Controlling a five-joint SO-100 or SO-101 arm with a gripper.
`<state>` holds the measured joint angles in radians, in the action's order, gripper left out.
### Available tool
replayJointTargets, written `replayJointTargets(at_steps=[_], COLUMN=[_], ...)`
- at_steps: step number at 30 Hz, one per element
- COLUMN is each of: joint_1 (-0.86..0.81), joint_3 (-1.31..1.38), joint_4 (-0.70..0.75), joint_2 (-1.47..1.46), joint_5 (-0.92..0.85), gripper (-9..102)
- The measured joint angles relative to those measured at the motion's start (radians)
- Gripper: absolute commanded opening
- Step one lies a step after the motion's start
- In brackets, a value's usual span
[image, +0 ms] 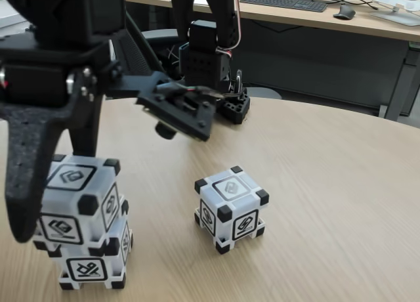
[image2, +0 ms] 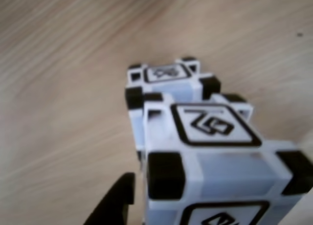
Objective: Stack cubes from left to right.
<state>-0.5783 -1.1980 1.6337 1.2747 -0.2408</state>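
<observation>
1. Here, in the fixed view, two white plastic cubes with black corner blocks and black-framed square symbols are seen stacked at the lower left of the round light wooden table (image: 328, 184): the upper stacked cube (image: 82, 200) is set slightly askew on the lower stacked cube (image: 92, 259), its edges turned relative to those below.
2. A third like cube, the lone cube (image: 231, 208), is seen standing alone near the middle of the table, well apart from the stack and to its right in that view.
3. The black two-finger gripper (image: 56, 184) is seen at the stack; one broad black finger (image: 29, 164) hangs down just left of the upper stacked cube, and a narrower one (image: 85, 134) comes down behind it.
4. The fingers are opening, so the gripper is letting go of the upper stacked cube.
5. In the other view, the upper stacked cube (image2: 215, 156) fills the lower right, with a black fingertip (image2: 115, 205) just beside its lower left edge.
6. Beyond it in that view, another cube (image2: 166, 80) is seen lying on the wood; which one it is cannot be told.
7. Behind the table in the fixed view, a desk with a black keyboard (image: 283, 1) is seen.
</observation>
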Motion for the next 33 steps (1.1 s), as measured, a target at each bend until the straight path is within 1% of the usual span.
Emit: replayJointTargets(at_steps=[7,9,16,22,27,33], joint_1=[-0.011,-0.005,0.094,0.161,0.155,0.19], joint_3=[-0.002,-0.031,-0.129,-0.14,-0.146,-0.146], joint_4=[0.003,0.031,0.055,0.058,0.087,0.094], joint_2=[0.0,0.002,0.023,0.054,0.115,0.132], joint_5=[-0.028,-0.06,-0.049,-0.044,-0.055,-0.071], gripper=[46,45,47,48,49,49])
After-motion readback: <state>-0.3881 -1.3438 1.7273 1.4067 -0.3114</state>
